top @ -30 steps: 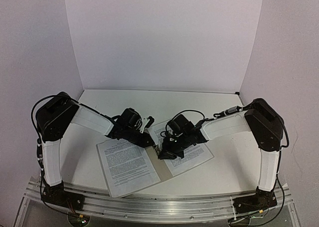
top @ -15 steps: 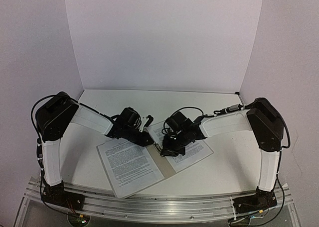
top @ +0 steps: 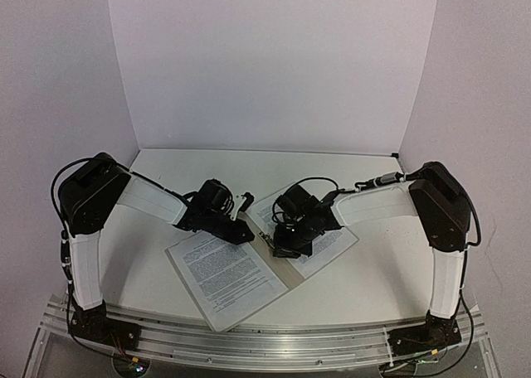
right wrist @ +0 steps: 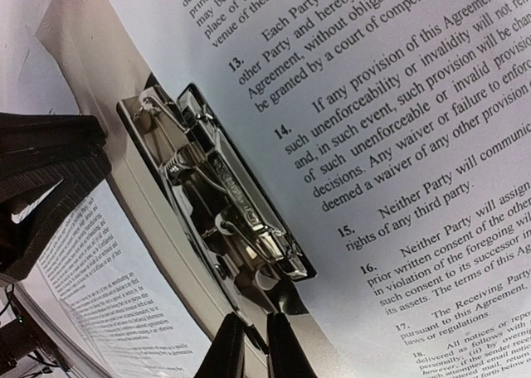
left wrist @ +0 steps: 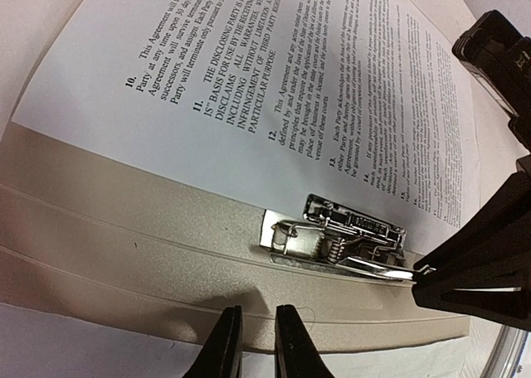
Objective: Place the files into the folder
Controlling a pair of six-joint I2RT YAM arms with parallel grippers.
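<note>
White printed paper sheets [top: 228, 278] on a beige cardboard folder [left wrist: 124, 229]: we judged them light, limp, best pinched at an edge. Left gripper [left wrist: 255, 322] and right gripper [right wrist: 253, 324] were nearly pressed together.

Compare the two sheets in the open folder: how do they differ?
The left sheet lies almost fully in view; the right sheet is partly hidden under the right gripper. The left sheet sits nearer the arm bases, the right sheet farther back. The clip sits beside the right sheet, across the spine from the left sheet. Both are white with dense print.
</note>
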